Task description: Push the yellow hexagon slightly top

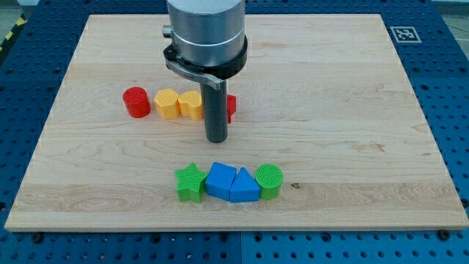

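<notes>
One yellow hexagon [166, 104] well left of my tip [216, 139].

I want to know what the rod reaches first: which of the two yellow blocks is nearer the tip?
The right-hand yellow block, beside my tip; the other yellow block sits farther left, next to the red cylinder.

Two rows of blocks on the tabletop [352, 110].
My tip [217, 139] sits just below-right of the yellow hexagon [191, 105], beside a yellow block [167, 103].
</notes>
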Controlling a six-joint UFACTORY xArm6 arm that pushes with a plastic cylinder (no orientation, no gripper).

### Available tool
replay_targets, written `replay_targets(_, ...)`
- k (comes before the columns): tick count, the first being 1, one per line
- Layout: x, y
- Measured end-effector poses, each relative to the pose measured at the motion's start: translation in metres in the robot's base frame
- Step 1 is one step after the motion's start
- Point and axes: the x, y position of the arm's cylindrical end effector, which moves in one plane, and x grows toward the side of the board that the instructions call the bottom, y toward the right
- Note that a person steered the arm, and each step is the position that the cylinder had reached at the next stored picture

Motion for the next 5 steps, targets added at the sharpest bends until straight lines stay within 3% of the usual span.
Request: replay_targets(5,-0.013,-0.04)
